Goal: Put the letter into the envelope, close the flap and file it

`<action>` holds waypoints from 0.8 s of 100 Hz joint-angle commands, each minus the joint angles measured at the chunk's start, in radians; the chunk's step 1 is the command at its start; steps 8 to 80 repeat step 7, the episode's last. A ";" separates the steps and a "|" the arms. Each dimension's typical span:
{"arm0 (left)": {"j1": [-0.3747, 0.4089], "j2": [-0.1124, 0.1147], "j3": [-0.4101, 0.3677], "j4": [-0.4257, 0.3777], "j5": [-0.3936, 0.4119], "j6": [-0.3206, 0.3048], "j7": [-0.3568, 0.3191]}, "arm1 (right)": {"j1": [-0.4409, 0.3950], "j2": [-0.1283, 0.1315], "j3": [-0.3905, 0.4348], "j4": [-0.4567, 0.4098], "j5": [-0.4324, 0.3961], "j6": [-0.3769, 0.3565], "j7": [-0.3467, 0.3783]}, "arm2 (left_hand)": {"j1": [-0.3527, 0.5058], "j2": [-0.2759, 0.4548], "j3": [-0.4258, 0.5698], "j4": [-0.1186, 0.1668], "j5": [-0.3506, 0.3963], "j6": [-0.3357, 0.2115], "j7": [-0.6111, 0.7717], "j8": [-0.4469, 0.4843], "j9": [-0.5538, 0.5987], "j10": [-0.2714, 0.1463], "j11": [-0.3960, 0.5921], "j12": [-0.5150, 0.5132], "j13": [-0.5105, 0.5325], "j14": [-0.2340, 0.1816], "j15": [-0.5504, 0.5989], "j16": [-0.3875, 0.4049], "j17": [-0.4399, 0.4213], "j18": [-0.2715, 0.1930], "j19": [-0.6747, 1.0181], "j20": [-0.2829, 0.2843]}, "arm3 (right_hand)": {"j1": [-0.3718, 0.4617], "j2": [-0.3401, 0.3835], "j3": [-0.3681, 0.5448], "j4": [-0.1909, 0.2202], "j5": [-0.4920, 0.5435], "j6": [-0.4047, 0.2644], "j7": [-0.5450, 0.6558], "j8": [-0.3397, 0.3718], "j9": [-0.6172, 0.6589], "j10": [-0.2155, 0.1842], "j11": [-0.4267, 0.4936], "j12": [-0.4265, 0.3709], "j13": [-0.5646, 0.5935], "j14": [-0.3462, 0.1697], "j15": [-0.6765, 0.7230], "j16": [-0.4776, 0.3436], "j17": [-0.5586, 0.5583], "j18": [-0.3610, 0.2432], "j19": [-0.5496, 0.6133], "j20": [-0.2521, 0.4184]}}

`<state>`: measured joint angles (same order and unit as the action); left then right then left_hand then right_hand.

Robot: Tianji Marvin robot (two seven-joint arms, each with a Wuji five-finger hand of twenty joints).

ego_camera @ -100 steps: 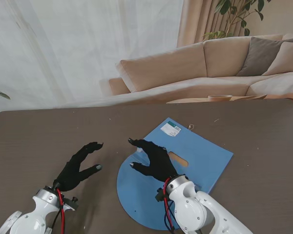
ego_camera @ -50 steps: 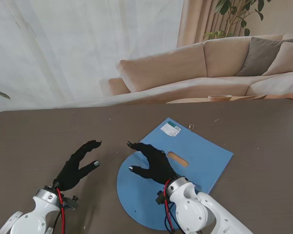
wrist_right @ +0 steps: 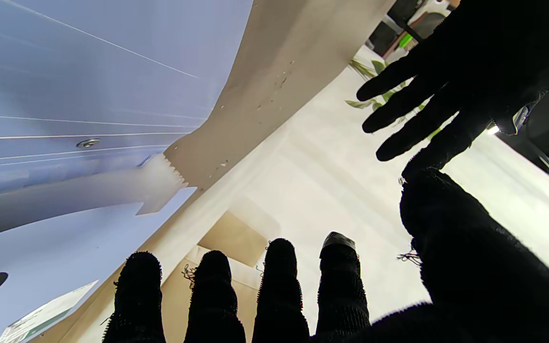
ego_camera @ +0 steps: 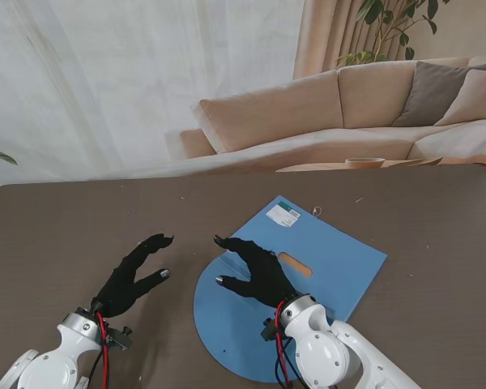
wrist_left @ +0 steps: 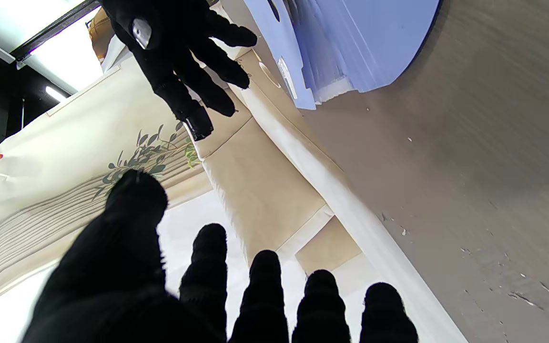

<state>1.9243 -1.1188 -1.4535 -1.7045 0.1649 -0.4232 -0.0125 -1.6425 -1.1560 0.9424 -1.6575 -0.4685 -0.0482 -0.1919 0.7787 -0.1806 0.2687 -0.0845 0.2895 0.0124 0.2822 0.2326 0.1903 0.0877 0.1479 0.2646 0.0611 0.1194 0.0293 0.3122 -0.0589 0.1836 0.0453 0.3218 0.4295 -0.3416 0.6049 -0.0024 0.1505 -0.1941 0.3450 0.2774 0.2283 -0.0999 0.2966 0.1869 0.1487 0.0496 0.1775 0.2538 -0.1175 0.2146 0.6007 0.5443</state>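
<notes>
Both hands were seen empty, with fingers spread. The right hand [ego_camera: 255, 270] was held over the blue envelope [ego_camera: 332, 263], at the seam where its round flap [ego_camera: 227, 324] lay open toward the robot; the left hand [ego_camera: 134, 275] was held over bare surface [ego_camera: 57, 235], just beside the flap's left edge. The right hand was therefore judged nearer. The envelope was flat, smooth plastic, its long axis running diagonally away to the right. A white label [ego_camera: 284, 214] was stuck at its far corner. No letter could be made out.
</notes>
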 commanded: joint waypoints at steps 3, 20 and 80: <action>0.005 -0.005 0.000 -0.004 0.007 -0.003 -0.014 | -0.001 -0.002 -0.004 -0.001 0.000 -0.001 0.014 | 0.009 0.025 -0.018 0.028 -0.025 -0.033 0.007 -0.008 -0.025 -0.037 -0.022 -0.020 -0.028 -0.043 -0.011 -0.024 0.004 -0.040 -0.027 -0.032 | -0.024 0.019 -0.015 -0.010 -0.044 -0.036 -0.029 -0.011 -0.035 -0.034 -0.021 -0.011 -0.027 -0.054 -0.015 -0.012 -0.012 -0.028 -0.025 0.007; 0.005 -0.005 0.000 -0.003 0.007 -0.004 -0.013 | 0.002 -0.002 -0.005 0.000 0.000 -0.001 0.014 | 0.010 0.025 -0.019 0.028 -0.025 -0.033 0.007 -0.008 -0.025 -0.036 -0.021 -0.020 -0.028 -0.044 -0.009 -0.024 0.004 -0.040 -0.027 -0.034 | -0.024 0.019 -0.016 -0.010 -0.044 -0.036 -0.029 -0.010 -0.035 -0.032 -0.021 -0.010 -0.027 -0.053 -0.014 -0.012 -0.012 -0.027 -0.025 0.009; 0.005 -0.005 0.000 -0.003 0.007 -0.004 -0.013 | 0.002 -0.002 -0.005 0.000 0.000 -0.001 0.014 | 0.010 0.025 -0.019 0.028 -0.025 -0.033 0.007 -0.008 -0.025 -0.036 -0.021 -0.020 -0.028 -0.044 -0.009 -0.024 0.004 -0.040 -0.027 -0.034 | -0.024 0.019 -0.016 -0.010 -0.044 -0.036 -0.029 -0.010 -0.035 -0.032 -0.021 -0.010 -0.027 -0.053 -0.014 -0.012 -0.012 -0.027 -0.025 0.009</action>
